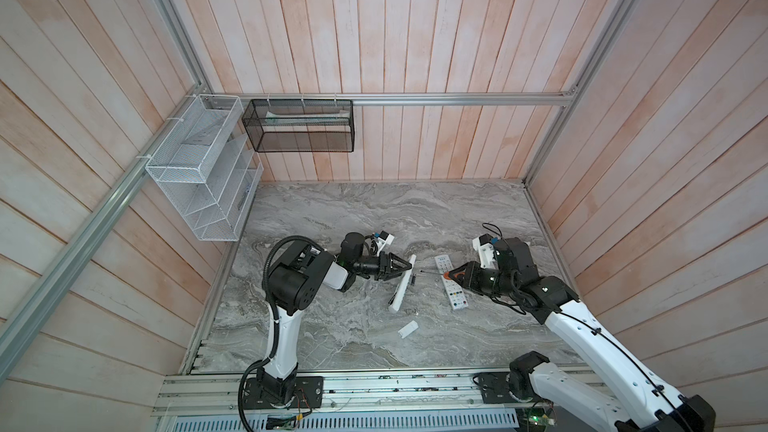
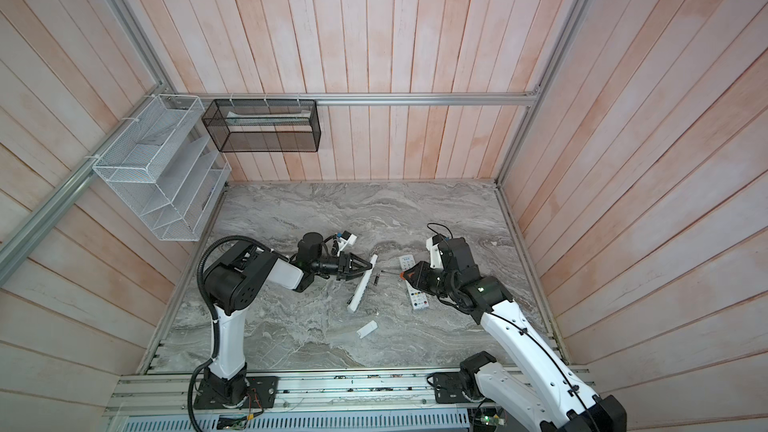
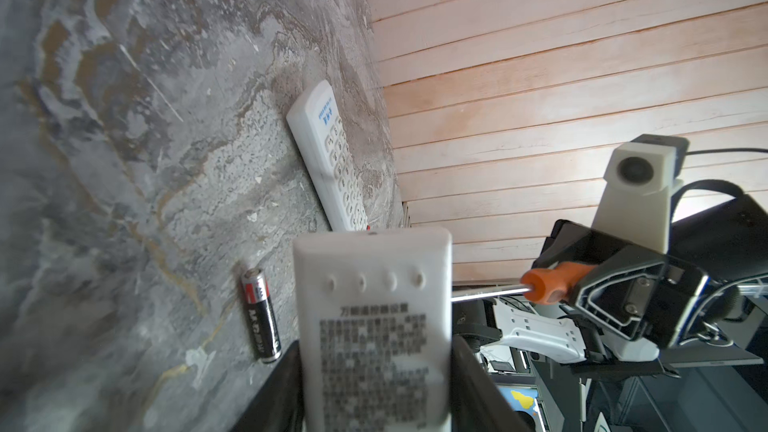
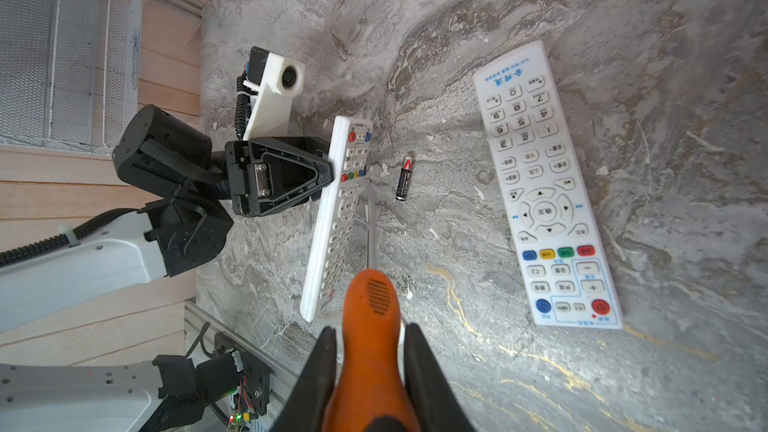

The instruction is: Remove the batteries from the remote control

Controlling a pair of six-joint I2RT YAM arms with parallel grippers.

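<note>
Starting nearest the arm bases: 1 small white cover (image 1: 407, 329) lies flat on the desk (image 1: 332, 209), well apart from the rest. Further in, the left tool (image 1: 405, 268) is clamped across the held remote (image 1: 401, 288). The remote stands on its long edge, tilted, w/ its lower end seemingly on the desk. Its label side faces the left wrist cam, buttons face the right arm.

Just beside it, btwn it & the 2nd remote (image 4: 544, 184), 1 battery (image 4: 404, 178) lies loose on the desk, touching nothing. The right tool (image 4: 370, 332) is closed tight on the orange handle of the screwdriver (image 4: 370, 297). Its shaft runs alongside the button face, tip near the remote's upper part; can't tell if they touch. The 2nd remote lies face up, partly under the right tool in both top views. Far back, a white mesh basket (image 1: 199, 168) & a black mesh basket (image 1: 299, 126) hang on the walls.

Judgement: 1 cell is out, more prob. inside, but the compartment isn't visible, so unsure. To do this step well:
- Hold the left grip firm w/o twisting.
- Bring the tip round to the open back.
- Lever at the cell's end w/ small force so it drops clear.
- Mind the loose battery: it rolls, so don't sweep it w/ the shaft.
</note>
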